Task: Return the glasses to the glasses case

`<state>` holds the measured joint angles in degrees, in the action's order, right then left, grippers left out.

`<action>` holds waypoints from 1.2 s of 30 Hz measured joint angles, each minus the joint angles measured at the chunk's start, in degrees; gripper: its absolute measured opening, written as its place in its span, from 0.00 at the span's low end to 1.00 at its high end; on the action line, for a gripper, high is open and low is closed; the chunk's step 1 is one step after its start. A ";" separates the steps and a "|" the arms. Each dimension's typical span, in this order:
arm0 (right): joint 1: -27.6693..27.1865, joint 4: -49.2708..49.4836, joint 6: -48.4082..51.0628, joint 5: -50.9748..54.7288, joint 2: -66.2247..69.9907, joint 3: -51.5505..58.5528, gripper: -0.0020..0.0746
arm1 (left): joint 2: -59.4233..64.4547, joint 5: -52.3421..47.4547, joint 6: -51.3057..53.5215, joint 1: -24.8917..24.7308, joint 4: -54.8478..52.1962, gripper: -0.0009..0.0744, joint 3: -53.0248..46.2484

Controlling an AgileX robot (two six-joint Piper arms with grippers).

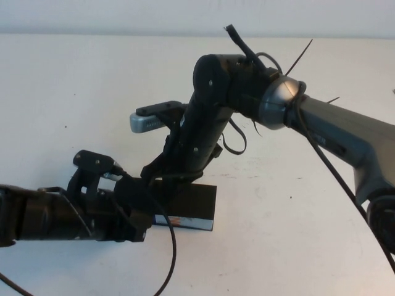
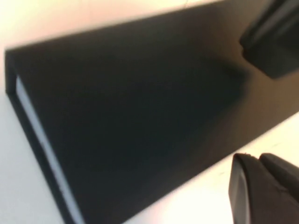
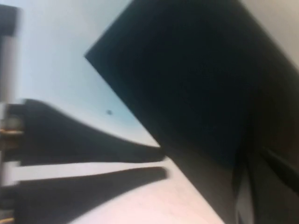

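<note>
the white table (image 1: 296, 234) bears the flat black rectangular glasses case (image 1: 196, 206), lid down, long axis running left to right. the right gripper (image 1: 176, 179) presses on it, fingers together; the left gripper (image 1: 139, 213) is at its left end, its fingers shut.

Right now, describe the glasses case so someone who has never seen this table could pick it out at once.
On the white table, look near the front, where both arms meet. The glasses case is the flat black box lying under the right gripper, which is shut, with the left gripper at its left end. It is the only box there, and a printed strip along its near side sets it apart.
</note>
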<state>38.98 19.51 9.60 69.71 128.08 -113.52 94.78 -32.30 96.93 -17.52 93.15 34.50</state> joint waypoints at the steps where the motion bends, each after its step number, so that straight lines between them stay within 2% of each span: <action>1: 0.00 -1.16 -0.33 0.12 -0.72 0.11 0.01 | -1.28 0.12 -1.00 0.00 -0.79 0.01 0.00; 10: -0.36 -4.31 -1.60 0.56 -10.20 0.11 0.01 | -17.77 0.21 -9.32 0.00 -8.31 0.01 0.00; 15: -0.31 -5.40 -3.63 0.84 -18.18 2.05 0.01 | -32.61 1.25 -11.97 0.00 -11.35 0.01 0.00; 19: 1.41 -10.73 -7.63 1.06 -28.15 5.73 0.01 | -46.52 7.15 -14.42 0.00 -14.83 0.01 -2.05; 22: 1.77 -12.60 -9.60 1.20 -36.56 11.53 0.01 | -56.98 14.03 -14.93 0.00 -15.44 0.01 -5.65; 27: 2.60 -14.15 -11.79 0.90 -49.90 28.02 0.01 | -70.12 20.90 -15.47 0.00 -14.48 0.01 -12.73; 36: 2.87 -15.33 -14.30 -11.88 -78.99 56.16 0.01 | -84.93 32.98 -15.66 0.00 -12.11 0.01 -27.95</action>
<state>41.85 4.18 -4.70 57.83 49.09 -57.36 9.84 0.68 81.27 -17.52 81.04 6.55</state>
